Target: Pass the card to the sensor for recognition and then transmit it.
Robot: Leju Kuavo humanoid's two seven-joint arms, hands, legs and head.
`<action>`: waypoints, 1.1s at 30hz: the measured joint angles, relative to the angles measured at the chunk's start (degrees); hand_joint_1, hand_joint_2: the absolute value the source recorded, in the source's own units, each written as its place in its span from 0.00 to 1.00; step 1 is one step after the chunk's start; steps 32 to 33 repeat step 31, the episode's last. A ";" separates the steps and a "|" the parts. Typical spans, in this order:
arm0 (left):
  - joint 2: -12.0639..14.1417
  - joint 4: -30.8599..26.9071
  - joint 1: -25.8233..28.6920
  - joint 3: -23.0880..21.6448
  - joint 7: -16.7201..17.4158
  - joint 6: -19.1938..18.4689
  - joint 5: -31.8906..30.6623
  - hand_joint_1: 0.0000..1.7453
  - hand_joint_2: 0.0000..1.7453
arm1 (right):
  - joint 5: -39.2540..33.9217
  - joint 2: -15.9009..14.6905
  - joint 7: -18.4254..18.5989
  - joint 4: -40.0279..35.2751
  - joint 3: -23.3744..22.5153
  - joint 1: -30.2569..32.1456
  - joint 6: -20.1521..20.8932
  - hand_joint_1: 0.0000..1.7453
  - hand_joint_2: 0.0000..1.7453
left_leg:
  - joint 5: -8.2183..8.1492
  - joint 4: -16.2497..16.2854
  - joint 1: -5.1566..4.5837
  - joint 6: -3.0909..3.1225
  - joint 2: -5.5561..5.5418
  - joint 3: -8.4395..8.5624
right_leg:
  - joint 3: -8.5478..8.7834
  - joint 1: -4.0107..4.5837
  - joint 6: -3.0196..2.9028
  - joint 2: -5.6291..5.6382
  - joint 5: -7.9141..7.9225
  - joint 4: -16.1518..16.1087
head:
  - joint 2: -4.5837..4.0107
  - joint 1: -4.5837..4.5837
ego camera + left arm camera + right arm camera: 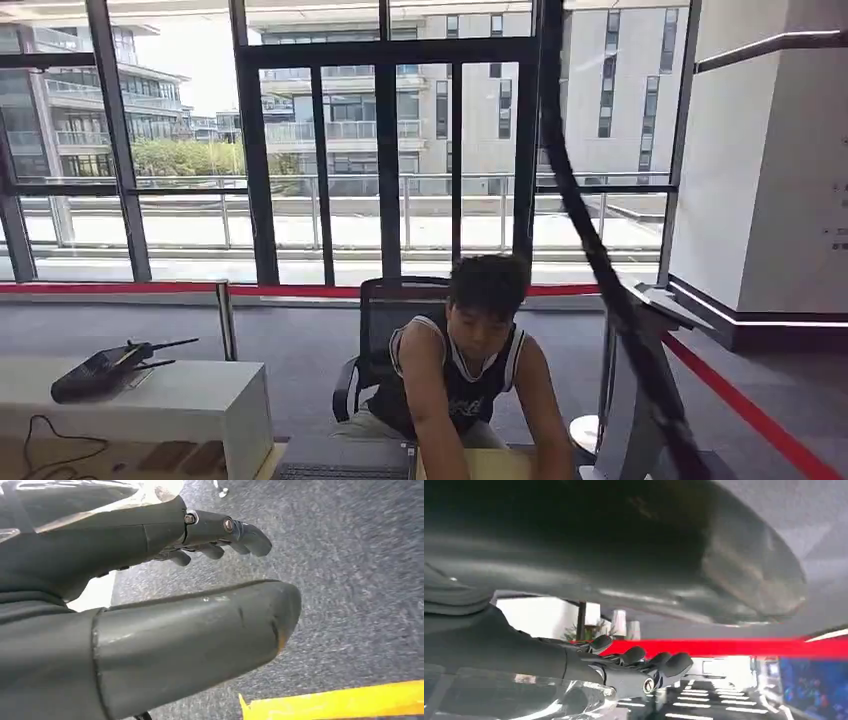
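Grey carpet (360,580), left hand (165,595) empty, spread

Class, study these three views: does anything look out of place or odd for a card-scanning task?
Yes. No card can be seen: the left hand hangs over grey carpet holding nothing, and the right hand looks empty too. A thick black cable crosses the head view.

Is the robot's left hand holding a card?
No, the left hand holds nothing: its thumb and fingers are apart, with just grey carpet behind them.
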 joint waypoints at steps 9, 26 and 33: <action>-0.02 0.00 0.03 0.55 1.88 -0.02 1.77 0.00 0.00 | 6.35 2.43 -1.44 11.05 -9.89 1.29 -0.04 0.00 0.00 | 0.00 -0.01 0.00 0.00 0.01 0.00 | 0.04 0.00 -0.04 0.01 -0.03 0.01 | 0.00 0.00; 0.00 0.00 -0.08 0.55 2.49 -0.68 1.49 0.00 0.00 | -4.62 3.28 8.51 28.43 -14.55 0.91 11.20 0.00 0.00 | 0.00 -0.02 0.00 -0.01 -0.01 0.02 | 0.10 0.00 -0.04 0.00 -0.03 0.03 | 0.00 0.04; 0.07 0.00 -0.11 0.52 1.59 -0.70 1.44 0.00 0.00 | -5.12 3.80 9.18 31.12 -15.73 1.03 14.75 0.00 0.00 | 0.00 -0.02 0.00 -0.01 0.00 0.02 | 0.10 0.00 -0.04 0.00 -0.03 0.03 | 0.00 0.02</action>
